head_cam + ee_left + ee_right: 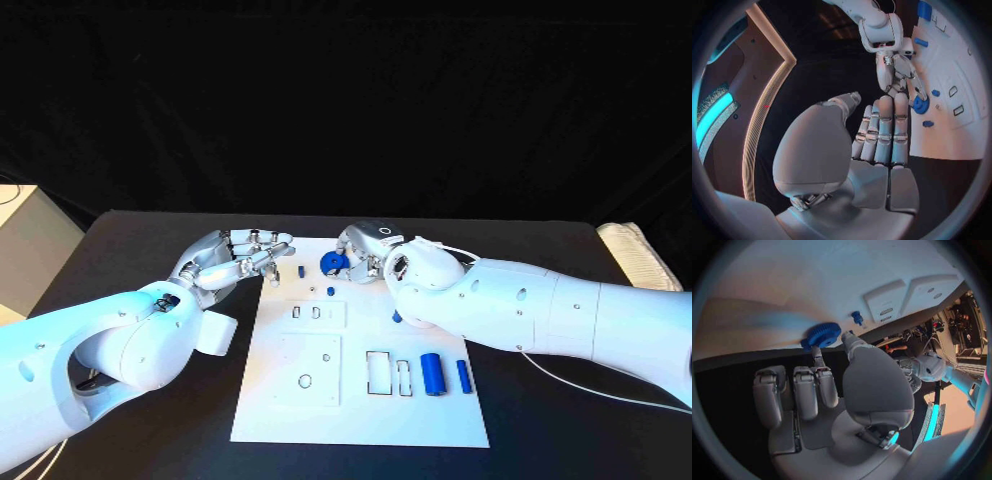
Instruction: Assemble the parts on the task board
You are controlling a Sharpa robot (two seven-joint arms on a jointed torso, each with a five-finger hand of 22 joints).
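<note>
The white task board (361,400) lies in the middle of the black table. At its far edge my right hand (369,244) pinches a blue gear (335,262) between thumb and a finger; the right wrist view shows the gear (821,335) at those fingertips, over the board (817,285). My left hand (238,255) hovers just left of the board's far corner, fingers side by side and holding nothing. Its wrist view shows those fingers (882,130) pointing toward the gear (920,105). A small blue peg (330,291) stands near the gear. Two blue cylinders (431,373) lie on the board's near right.
Raised white blocks with slots (317,313) and a rectangular cutout (381,373) mark the board. Another small blue piece (397,317) lies beside my right forearm. A pale box (29,250) stands off the table's left edge, and a white ribbed object (635,255) lies at the right edge.
</note>
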